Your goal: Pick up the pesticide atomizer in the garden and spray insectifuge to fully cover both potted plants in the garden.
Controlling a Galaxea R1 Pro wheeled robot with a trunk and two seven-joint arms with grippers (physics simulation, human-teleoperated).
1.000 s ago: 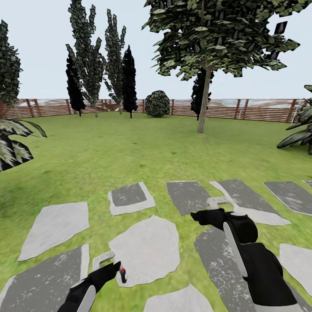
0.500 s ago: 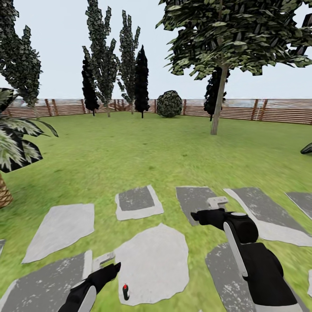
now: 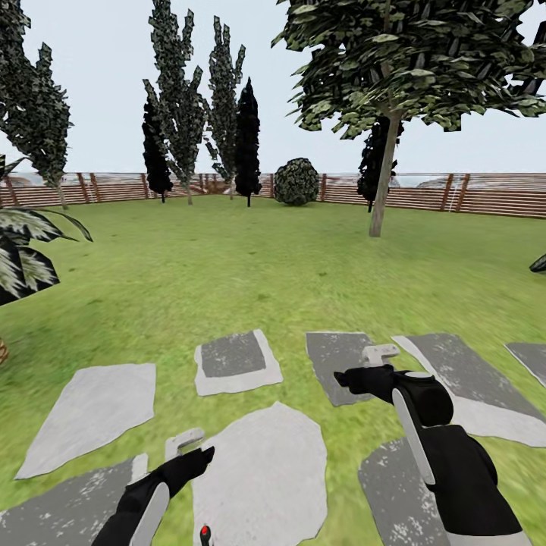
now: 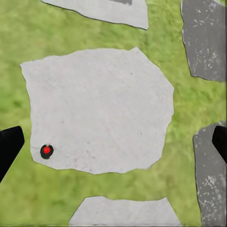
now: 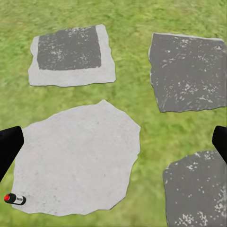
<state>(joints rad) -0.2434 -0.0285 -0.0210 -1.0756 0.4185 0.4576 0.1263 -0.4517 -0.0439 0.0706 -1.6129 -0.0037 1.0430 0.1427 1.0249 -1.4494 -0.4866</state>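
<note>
Pesticide atomizer (image 4: 46, 151), small, dark, red-capped, stands on a pale irregular stone slab (image 4: 99, 109); both hands' fingers spread apart.

Head view: looked forward and down across lawn to the fence (image 3: 227, 188).
Left wrist view: faced straight down, high over the pale slab (image 4: 97, 109).
Right wrist view: angled down, higher.
Shared: pale slab (image 3: 262, 474) (image 5: 75, 158).

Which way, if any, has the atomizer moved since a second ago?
No. The pesticide atomizer sits at the same near-left edge of the pale slab; the camera shifted, not the bottle.
</note>
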